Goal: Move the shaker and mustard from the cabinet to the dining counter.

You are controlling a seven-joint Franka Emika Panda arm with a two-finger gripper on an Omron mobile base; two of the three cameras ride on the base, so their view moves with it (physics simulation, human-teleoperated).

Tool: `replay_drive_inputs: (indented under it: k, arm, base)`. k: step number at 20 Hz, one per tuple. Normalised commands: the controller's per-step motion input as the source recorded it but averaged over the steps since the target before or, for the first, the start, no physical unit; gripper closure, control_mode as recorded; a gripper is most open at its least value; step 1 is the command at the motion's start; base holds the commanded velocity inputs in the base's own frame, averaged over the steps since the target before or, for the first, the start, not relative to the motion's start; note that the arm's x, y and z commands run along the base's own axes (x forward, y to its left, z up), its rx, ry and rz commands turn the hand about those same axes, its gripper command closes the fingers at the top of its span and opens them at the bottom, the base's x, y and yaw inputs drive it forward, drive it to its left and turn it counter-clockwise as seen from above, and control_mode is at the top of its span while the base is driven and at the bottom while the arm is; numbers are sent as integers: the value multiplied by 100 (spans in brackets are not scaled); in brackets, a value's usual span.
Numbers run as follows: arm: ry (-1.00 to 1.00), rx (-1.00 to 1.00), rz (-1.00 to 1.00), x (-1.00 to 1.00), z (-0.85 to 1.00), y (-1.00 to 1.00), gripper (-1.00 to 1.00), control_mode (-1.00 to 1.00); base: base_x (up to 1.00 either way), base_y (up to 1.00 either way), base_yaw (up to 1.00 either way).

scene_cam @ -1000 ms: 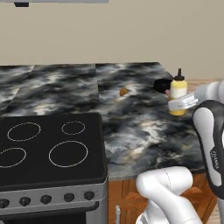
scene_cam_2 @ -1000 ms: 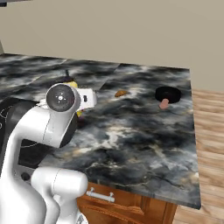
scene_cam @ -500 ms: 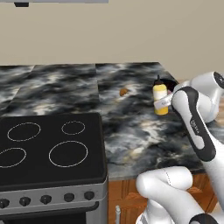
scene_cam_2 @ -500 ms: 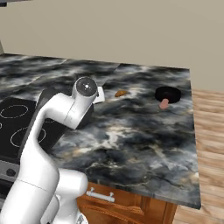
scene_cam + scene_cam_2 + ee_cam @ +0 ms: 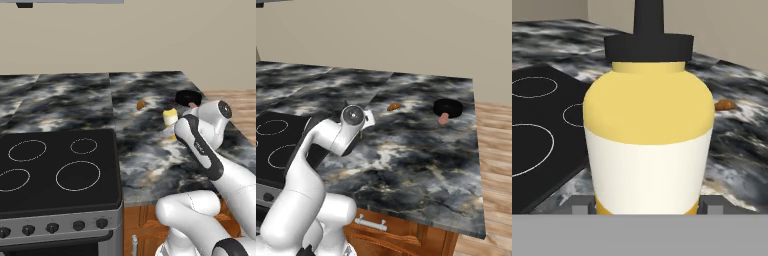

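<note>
Arm bent forward, fingers [image 5: 580,206] closed on the mustard [image 5: 648,130].

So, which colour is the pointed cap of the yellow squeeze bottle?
Black, on the yellow squeeze bottle; the hand view shows its pointed cap best.

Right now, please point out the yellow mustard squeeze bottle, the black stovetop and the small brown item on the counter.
yellow mustard squeeze bottle [image 5: 649,150], hand view, white label.
black stovetop [image 5: 55,170], left base view, glass surface.
small brown item [image 5: 393,106], right base view, its middle.

Kitchen: black cooktop [image 5: 55,170], marbled stone counter [image 5: 145,150].
</note>
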Motion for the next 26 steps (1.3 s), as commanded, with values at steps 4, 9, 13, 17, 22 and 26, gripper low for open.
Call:
replay_drive_inputs:
  k: [4, 9, 13, 17, 22, 26]
  arm:
    - [-12, -3, 0, 24, -48, 0, 100, -100]
    - [-1, 1, 0, 7, -18, 0, 100, -100]
    - [2, 1, 0, 4, -8, 0, 100, -100]
    - [3, 2, 0, 4, -23, 0, 100, -100]
    - [2, 5, 0, 5, -25, 0, 100, -100]
    - [0, 7, 0, 14, -23, 0, 100, -100]
  base:
    - [0, 0, 0]
    - [0, 0, 0]
    - [0, 0, 0]
    - [0, 0, 0]
    - [0, 0, 0]
    - [0, 0, 0]
